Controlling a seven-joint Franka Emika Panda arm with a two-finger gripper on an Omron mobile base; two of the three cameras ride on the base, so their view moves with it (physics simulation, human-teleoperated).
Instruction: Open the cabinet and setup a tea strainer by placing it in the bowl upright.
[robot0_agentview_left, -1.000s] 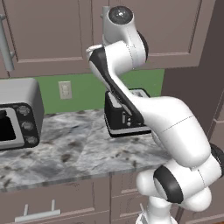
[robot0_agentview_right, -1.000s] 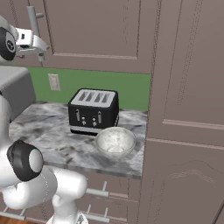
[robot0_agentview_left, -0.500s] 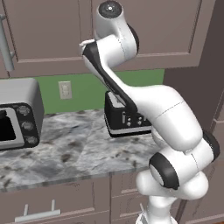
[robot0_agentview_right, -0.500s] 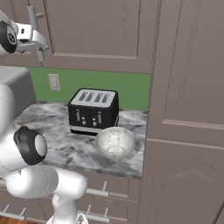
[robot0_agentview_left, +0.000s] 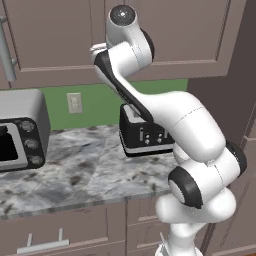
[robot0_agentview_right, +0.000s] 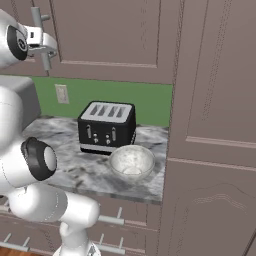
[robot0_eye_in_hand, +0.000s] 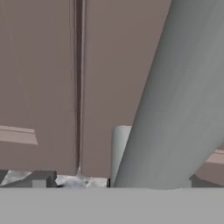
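Gripper (robot0_agentview_right: 44, 47) wide open and empty at the cabinet's (robot0_agentview_right: 115, 30) grey bar handle (robot0_eye_in_hand: 175, 96), door shut.

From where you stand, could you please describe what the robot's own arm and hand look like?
The arm is built of rounded, glossy white segments with dark bands and round dark caps at the joints. No cables are visible. The hand is a small, blocky, light grey part at the arm's end.
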